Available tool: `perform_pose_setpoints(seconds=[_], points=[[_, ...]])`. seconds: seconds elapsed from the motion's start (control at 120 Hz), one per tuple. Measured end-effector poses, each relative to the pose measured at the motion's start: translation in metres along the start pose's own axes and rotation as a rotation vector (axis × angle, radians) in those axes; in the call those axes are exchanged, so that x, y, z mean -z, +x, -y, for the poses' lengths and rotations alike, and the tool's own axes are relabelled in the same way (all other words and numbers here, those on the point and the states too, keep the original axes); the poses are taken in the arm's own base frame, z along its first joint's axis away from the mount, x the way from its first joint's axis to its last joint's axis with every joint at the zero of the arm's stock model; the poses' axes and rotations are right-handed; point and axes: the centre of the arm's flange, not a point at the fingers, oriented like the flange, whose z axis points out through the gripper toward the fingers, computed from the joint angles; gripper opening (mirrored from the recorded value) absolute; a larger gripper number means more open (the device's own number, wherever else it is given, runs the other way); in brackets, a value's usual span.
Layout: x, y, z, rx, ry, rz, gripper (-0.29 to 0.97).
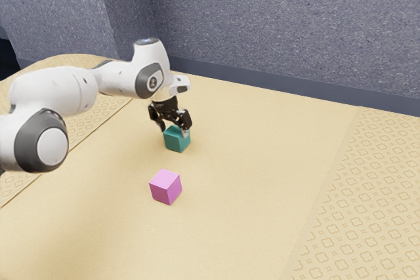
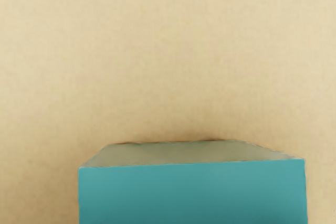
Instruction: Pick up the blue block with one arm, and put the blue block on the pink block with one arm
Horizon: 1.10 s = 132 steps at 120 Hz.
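Observation:
The blue block (image 1: 176, 140), teal in colour, rests on the tan table just under my hand. My black gripper (image 1: 175, 129) reaches down over its top, with one finger on each side touching it, so it is shut on the block. In the wrist view the blue block (image 2: 191, 192) looms large right beneath the hand, its top face and one side showing. The pink block (image 1: 165, 186) stands alone on the table, nearer the front edge than the blue block and apart from it.
The tan table (image 1: 275, 181) stretches wide toward the exterior view's right, with patterned strips (image 1: 367, 214) along both sides. A grey wall (image 1: 275, 18) rises behind it. My white arm (image 1: 59, 103) fills the exterior view's left.

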Motion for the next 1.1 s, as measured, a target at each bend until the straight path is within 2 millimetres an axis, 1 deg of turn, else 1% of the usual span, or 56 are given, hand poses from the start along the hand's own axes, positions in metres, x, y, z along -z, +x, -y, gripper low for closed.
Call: perform_pose_setpoints(seconds=[0.05,0.25,0.383,0.45,0.508,0.583,0.667,0.717,0.767,0.833,0.892,0.942,1.1], points=[[-0.004,0.000,-0.001,-0.002,-0.002,0.000,0.65],[-0.007,0.001,-0.001,-0.002,-0.002,-0.008,0.39],[-0.007,0.001,0.001,-0.001,0.011,-0.005,0.35],[0.004,0.000,0.003,-0.005,0.034,0.004,0.33],[0.027,-0.003,0.000,-0.014,0.058,0.002,0.33],[0.048,-0.017,-0.009,-0.026,0.079,0.025,0.33],[0.051,-0.040,-0.024,-0.034,0.090,0.055,0.34],[0.058,-0.052,-0.038,-0.038,0.091,0.053,0.34],[0.065,-0.068,-0.055,-0.045,0.092,0.046,0.35],[0.076,-0.089,-0.072,-0.044,0.099,0.028,0.35],[0.076,-0.112,-0.081,-0.036,0.103,0.018,0.35],[0.075,-0.127,-0.086,-0.026,0.106,0.003,0.35],[0.079,-0.150,-0.103,0.010,0.093,-0.054,0.35]])
